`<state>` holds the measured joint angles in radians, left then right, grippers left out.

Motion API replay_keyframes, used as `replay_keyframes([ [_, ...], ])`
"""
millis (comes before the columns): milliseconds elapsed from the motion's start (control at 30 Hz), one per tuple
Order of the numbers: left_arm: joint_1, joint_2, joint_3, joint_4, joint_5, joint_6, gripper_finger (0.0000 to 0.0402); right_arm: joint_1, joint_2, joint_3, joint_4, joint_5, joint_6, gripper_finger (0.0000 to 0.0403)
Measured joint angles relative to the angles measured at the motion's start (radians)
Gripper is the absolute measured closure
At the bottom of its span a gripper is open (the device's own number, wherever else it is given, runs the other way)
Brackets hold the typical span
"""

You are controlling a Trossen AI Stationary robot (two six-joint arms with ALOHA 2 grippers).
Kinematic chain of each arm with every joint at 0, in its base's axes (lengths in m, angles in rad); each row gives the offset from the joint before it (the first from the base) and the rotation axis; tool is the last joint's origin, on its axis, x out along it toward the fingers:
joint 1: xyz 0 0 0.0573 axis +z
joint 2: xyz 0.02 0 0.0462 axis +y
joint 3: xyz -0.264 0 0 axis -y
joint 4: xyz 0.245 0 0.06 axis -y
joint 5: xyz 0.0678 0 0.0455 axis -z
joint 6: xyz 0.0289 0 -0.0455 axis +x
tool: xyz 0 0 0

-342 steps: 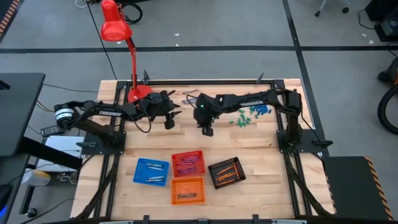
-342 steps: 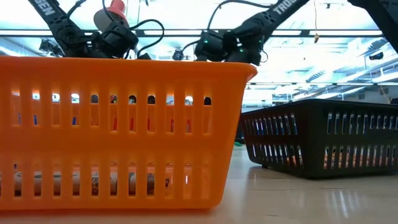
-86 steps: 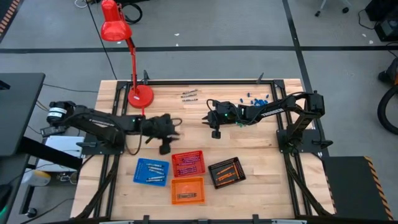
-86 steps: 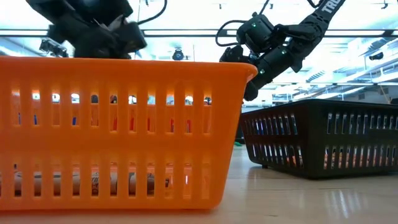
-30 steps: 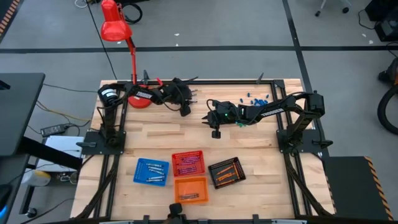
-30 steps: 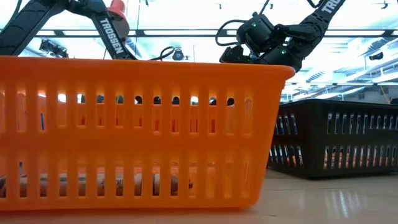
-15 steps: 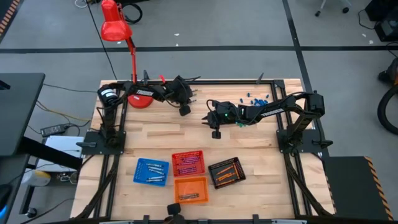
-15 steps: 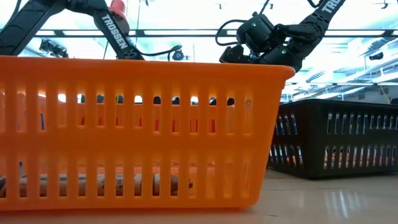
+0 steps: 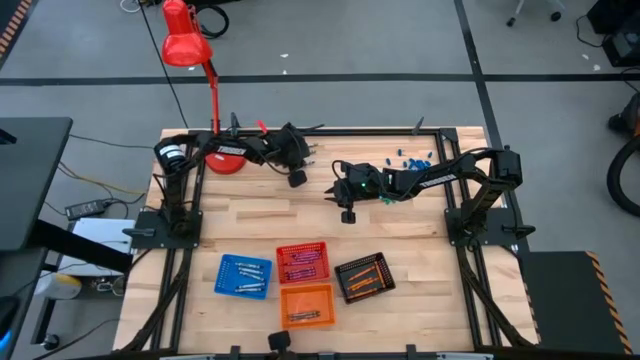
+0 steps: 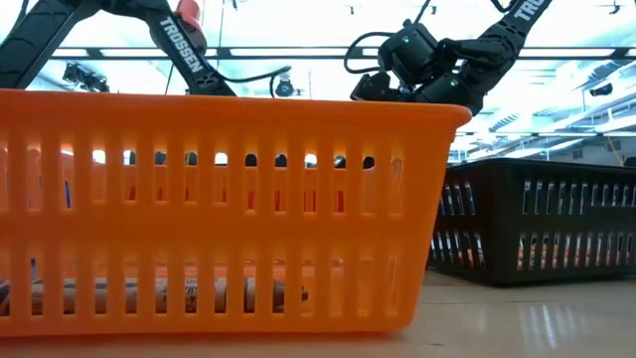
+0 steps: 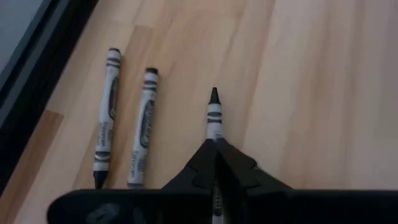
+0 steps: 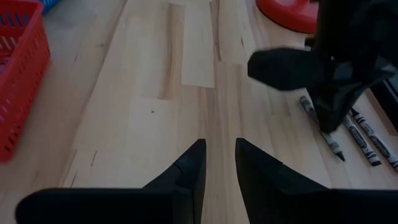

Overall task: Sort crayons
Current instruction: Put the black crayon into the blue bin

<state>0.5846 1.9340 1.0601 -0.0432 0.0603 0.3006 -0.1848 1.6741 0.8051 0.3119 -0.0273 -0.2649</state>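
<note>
Only the left wrist view shows the grip clearly: the left gripper [image 11: 214,163] is pressed together on 1 grey crayon [image 11: 214,118], whose dark tip sticks out beyond the fingertips over the wood, while 2 more grey crayons [image 11: 127,127] lie side by side on the table [image 11: 311,93] just beside it, near the dark frame edge at the left of the frame. In the high view this same gripper [image 9: 296,177] sits in the upper middle of the table [image 9: 400,240], beside the red lamp base [image 9: 224,158], but the crayons are too small to make out there. The right wrist view shows the right gripper [image 12: 219,158] with its fingers a little apart and nothing between them, hanging above bare wood; the left gripper [image 12: 323,74] appears in the upper right of that frame standing on the grey crayons [image 12: 348,134]. In the high view the right gripper [image 9: 347,212] is right of centre, well apart from the trays. 4 trays sit in the lower middle: a blue tray [image 9: 243,276], a red tray [image 9: 302,263], an orange tray [image 9: 305,305] and a black tray [image 9: 364,278], each holding several crayons. The low view is mostly filled by the orange tray's wall [image 10: 219,209], with the black tray [image 10: 537,224] to the right.
</note>
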Motion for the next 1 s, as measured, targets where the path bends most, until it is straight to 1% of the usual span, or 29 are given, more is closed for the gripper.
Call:
replay_keyframes([
  [100, -0.006, -0.016, 0.0, -0.045, -0.003, -0.002, 0.0391, 0.0, 0.0, 0.0, -0.008, 0.0, 0.0, 0.0312],
  [267, -0.016, -0.078, -0.01, -0.124, -0.008, -0.002, 0.0391, 0.0, 0.0, 0.0, -0.016, 0.0, 0.0, 0.0312],
  [433, -0.026, -0.179, -0.006, -0.142, -0.01, -0.001, 0.0391, 0.0, 0.0, 0.0, -0.022, 0.0, 0.007, 0.0312],
  [567, -0.038, -0.263, -0.006, -0.227, -0.011, 0.003, 0.039, 0.0, 0.0, 0.0, -0.024, 0.0, 0.008, 0.0312],
  [633, -0.036, -0.29, -0.005, -0.252, -0.031, 0.006, 0.039, 0.0, 0.0, 0.0, -0.015, 0.0, 0.008, 0.0312],
  [733, -0.009, -0.284, -0.006, -0.266, -0.043, 0.008, 0.0389, 0.002, 0.0, 0.0, 0.001, -0.001, 0.013, 0.0312],
  [867, 0.04, -0.231, -0.005, -0.261, -0.045, -0.004, 0.0388, 0.011, 0.0, 0.0, 0.003, -0.004, 0.023, 0.0312],
  [933, 0.064, -0.191, -0.005, -0.258, -0.045, -0.008, 0.0379, 0.016, 0.0, 0.0, 0.008, -0.003, 0.023, 0.0312],
  [1000, 0.086, -0.161, -0.006, -0.257, -0.045, -0.002, 0.0361, 0.019, 0.0, 0.0, 0.013, -0.003, 0.022, 0.0312],
])
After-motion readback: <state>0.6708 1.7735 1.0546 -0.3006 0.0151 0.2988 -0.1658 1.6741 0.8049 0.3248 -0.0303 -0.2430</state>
